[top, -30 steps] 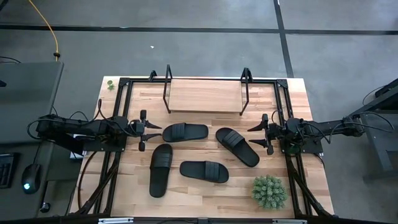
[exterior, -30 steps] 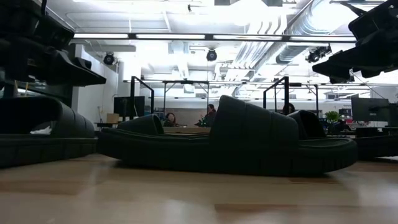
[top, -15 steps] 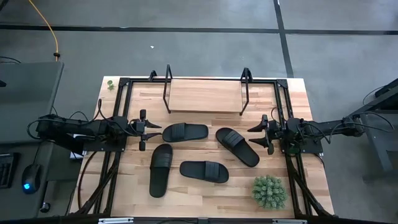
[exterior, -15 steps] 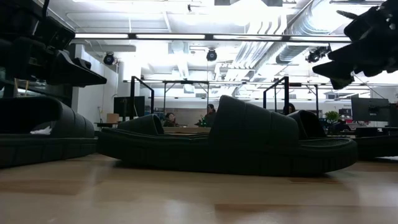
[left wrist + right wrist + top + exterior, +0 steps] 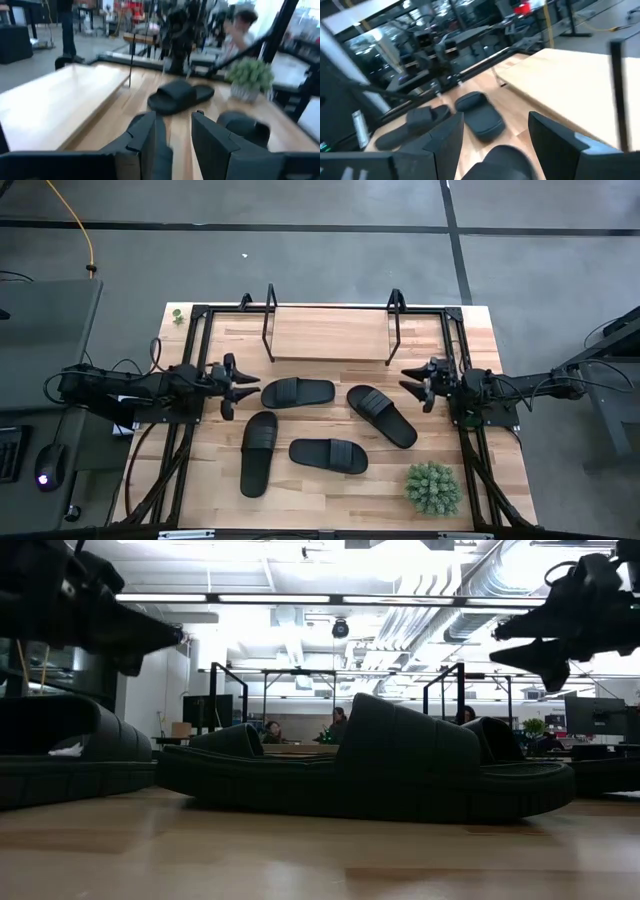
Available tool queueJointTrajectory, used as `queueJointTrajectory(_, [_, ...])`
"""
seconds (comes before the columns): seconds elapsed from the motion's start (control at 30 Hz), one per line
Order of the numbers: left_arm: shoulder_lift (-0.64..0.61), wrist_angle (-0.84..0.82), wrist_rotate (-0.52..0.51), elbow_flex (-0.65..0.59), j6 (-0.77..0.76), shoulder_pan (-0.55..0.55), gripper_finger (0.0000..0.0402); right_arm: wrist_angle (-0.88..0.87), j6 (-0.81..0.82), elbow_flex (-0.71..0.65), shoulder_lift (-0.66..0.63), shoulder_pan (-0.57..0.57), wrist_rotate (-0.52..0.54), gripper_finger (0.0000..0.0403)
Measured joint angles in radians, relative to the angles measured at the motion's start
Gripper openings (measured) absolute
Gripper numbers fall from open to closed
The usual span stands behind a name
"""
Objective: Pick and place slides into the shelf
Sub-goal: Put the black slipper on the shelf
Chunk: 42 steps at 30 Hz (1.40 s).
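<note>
Four black slides lie sole-down on the wooden tabletop: one near my left gripper, one slanted near my right gripper, and two nearer the front. The shelf, a light board with black tube uprights, stands at the far edge with nothing on it. My left gripper is open above the table, just left of the first slide; its wrist view shows its fingers apart. My right gripper is open, right of the slanted slide; its fingers stand wide apart.
A small green plant stands at the front right corner. Black frame rails run along both sides of the table. People sit in the room beyond the table.
My right gripper has gone a little toward the far edge and the table's middle. My left gripper has turned about its wrist and tipped. The slides have stayed where they were.
</note>
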Motion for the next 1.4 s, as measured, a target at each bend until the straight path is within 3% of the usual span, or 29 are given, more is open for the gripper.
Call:
queueJointTrajectory(0.33, [0.000,0.081,0.010,0.006,-0.032,0.000,0.0111,0.048,0.037,0.000,0.000,0.000,0.031,0.0213])
queueJointTrajectory(0.47, [0.001,-0.003,0.014,0.069,-0.071,0.000,0.0111,0.139,0.043,0.000,0.000,0.000,0.008,0.0213])
queueJointTrajectory(0.7, [0.001,-0.184,0.039,0.254,-0.063,0.000,0.0111,0.339,-0.125,0.006,0.000,0.000,-0.036,0.0213])
queueJointTrajectory(1.03, [0.001,-0.302,0.040,0.433,-0.073,0.000,0.0111,0.172,-0.280,0.256,0.018,0.002,-0.093,0.0213])
queueJointTrajectory(1.4, [0.090,-0.236,0.058,0.530,-0.062,0.000,0.0111,0.081,-0.372,0.435,0.261,0.002,-0.126,0.0213])
